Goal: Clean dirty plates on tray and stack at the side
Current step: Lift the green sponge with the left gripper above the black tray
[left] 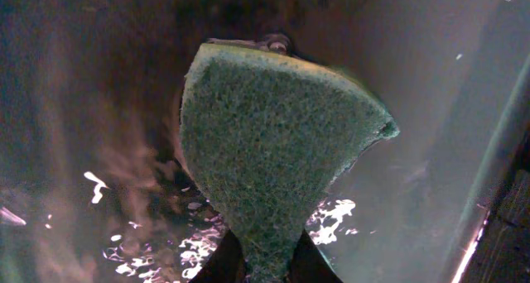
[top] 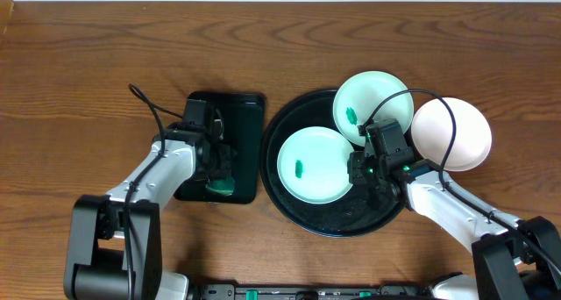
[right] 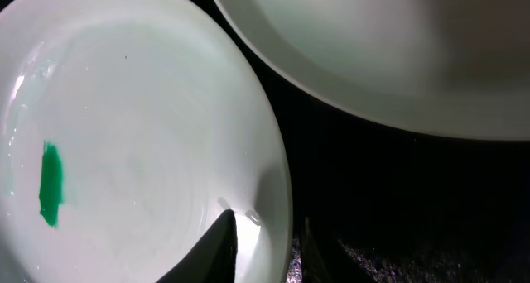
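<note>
pinching a green sponge [left: 273,142] in the left gripper [top: 219,173] over the small rectangular tray [top: 250,125]. straddling the rim of a smeared mint plate [top: 314,164] with the right gripper [right: 269,250], down on the round black tray [top: 298,217].

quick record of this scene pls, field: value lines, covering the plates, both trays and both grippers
round tray: black, holds two mint plates
near mint plate: on the round tray, green smear left of centre
rear mint plate: at the tray's back edge, smear on its left side
white plate: beside the round tray on the right, no smear visible
left gripper: shut on the green sponge, over the rectangular tray
right gripper: part open across the near mint plate's right rim
</note>
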Controlling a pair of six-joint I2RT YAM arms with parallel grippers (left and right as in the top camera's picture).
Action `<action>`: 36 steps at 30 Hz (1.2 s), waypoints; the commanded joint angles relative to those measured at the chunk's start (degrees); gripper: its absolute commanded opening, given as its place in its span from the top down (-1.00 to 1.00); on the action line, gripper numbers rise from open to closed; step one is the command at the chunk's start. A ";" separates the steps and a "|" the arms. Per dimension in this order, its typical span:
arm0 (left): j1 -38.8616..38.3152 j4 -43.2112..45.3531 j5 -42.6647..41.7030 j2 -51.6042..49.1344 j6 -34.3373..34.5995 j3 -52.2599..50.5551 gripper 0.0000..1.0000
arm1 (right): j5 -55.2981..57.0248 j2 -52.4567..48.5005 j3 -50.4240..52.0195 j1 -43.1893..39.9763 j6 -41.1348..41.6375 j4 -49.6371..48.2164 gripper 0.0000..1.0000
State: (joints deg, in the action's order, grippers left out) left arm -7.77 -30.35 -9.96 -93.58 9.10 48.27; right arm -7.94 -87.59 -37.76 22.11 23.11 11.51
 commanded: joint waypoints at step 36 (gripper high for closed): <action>0.28 -1.46 2.45 20.50 1.03 2.80 0.85 | -0.04 0.26 0.28 0.07 0.20 0.07 0.78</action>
State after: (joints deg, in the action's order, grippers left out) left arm -7.66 -31.92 -8.40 -72.49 9.23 50.74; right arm -7.86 -87.59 -37.76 22.11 23.42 11.68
